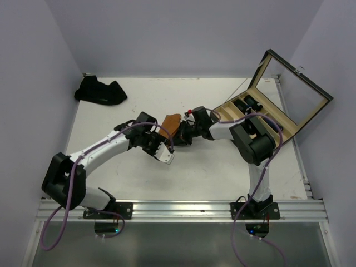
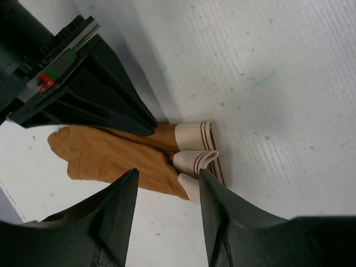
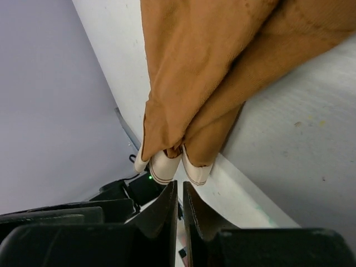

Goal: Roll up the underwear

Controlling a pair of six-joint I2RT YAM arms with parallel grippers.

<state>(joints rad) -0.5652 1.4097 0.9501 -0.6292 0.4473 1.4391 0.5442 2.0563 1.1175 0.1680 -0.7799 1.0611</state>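
Observation:
The rust-orange underwear (image 1: 171, 121) lies bunched at mid-table, its cream striped waistband (image 2: 196, 146) folded over on itself. My left gripper (image 2: 168, 173) is open and hangs just short of the cloth's near edge, one fingertip beside the waistband fold, holding nothing. My right gripper (image 3: 179, 186) comes in from the other side. Its jaws are almost together, with a thin empty slit between them and the tips right at the waistband (image 3: 167, 167). In the left wrist view its dark body (image 2: 83, 89) bears down on the orange cloth (image 2: 105, 156).
A heap of dark underwear (image 1: 100, 90) sits at the back left. The wooden compartment box (image 1: 261, 119) stands at the right with its glass lid (image 1: 297, 92) raised. Purple walls close in three sides. The arms' rail (image 1: 178, 210) runs along the near edge.

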